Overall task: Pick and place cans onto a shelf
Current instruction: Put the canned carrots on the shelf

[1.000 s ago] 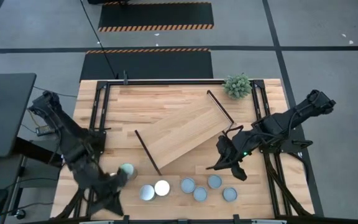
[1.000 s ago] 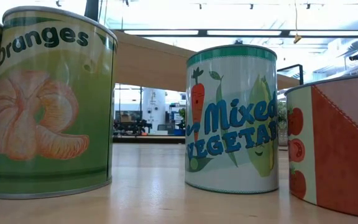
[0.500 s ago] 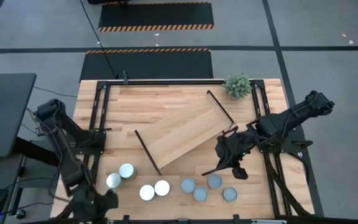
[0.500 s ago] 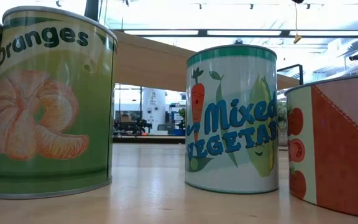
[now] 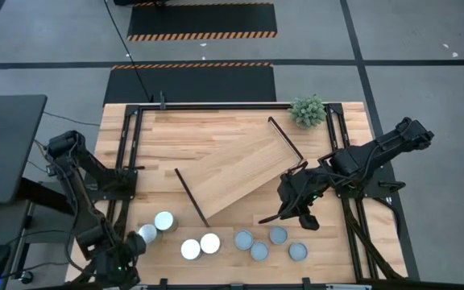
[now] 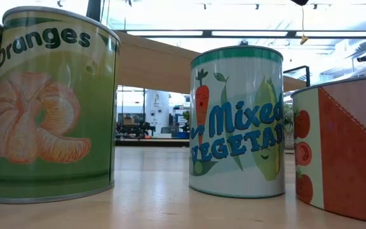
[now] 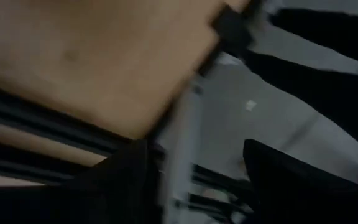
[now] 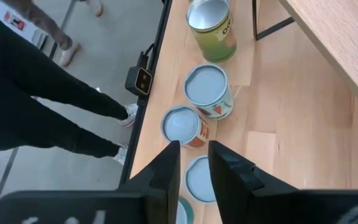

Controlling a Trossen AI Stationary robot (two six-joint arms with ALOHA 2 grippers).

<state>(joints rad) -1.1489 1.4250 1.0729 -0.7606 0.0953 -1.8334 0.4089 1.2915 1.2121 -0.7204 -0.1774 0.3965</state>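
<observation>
Eight cans (image 5: 208, 243) are lined along the table's (image 5: 224, 141) front edge; none is placed on the shelf (image 5: 240, 173).
Right tool (image 8: 194, 163) is poised well above the blue-topped cans, narrowly parted and empty, presumably for a pick; left tool (image 5: 118, 259), parted and empty, is moving near the table's front-left corner.

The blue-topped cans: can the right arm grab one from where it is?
Probably yes. The right gripper hangs well above the blue-topped cans, fingers slightly apart, with nothing between them in the right wrist view.

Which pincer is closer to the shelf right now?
Right. The right pincer hovers just off the shelf's right end, above the blue-topped cans. The left pincer is at the table's front-left corner, far from it.
</observation>
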